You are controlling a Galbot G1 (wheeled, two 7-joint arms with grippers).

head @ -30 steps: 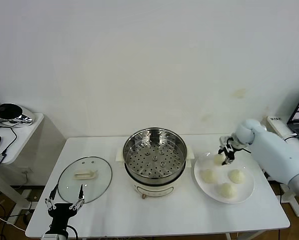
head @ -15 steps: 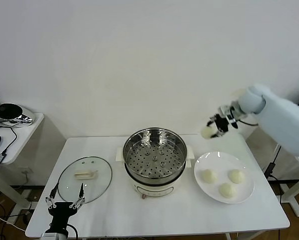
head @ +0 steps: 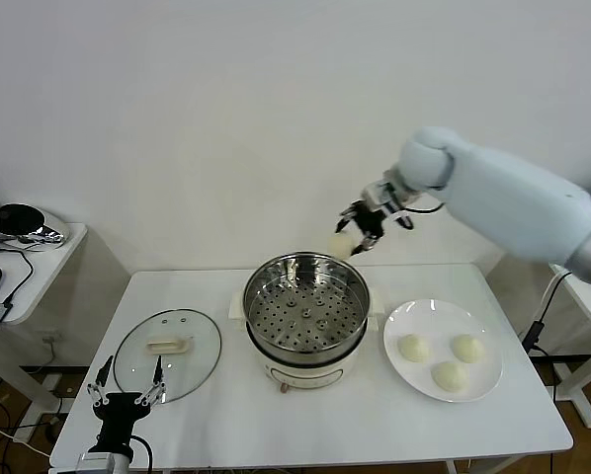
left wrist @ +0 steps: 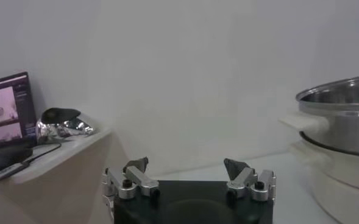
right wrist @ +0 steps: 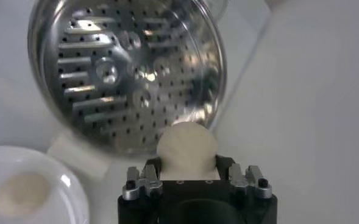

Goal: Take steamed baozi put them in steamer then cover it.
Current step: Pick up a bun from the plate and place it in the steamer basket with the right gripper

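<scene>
My right gripper (head: 350, 237) is shut on one cream-white baozi (head: 342, 244) and holds it in the air above the far right rim of the steamer (head: 306, 318). The right wrist view shows that baozi (right wrist: 187, 148) between the jaws, over the edge of the steamer's perforated tray (right wrist: 127, 67), which holds nothing. Three more baozi (head: 411, 347) lie on the white plate (head: 414, 379) to the steamer's right. The glass cover (head: 167, 354) with its cream handle lies flat on the table to the left. My left gripper (head: 126, 398) is open, parked by the table's front left edge.
The steamer stands mid-table on its cream base, and its side shows in the left wrist view (left wrist: 341, 122). A small side table (head: 24, 259) with a shiny object and cables stands at the far left. A white wall is behind.
My right gripper has lifted one baozi from the plate and carried it up and to the left, to above the steamer's far right rim. The left arm has barely moved.
</scene>
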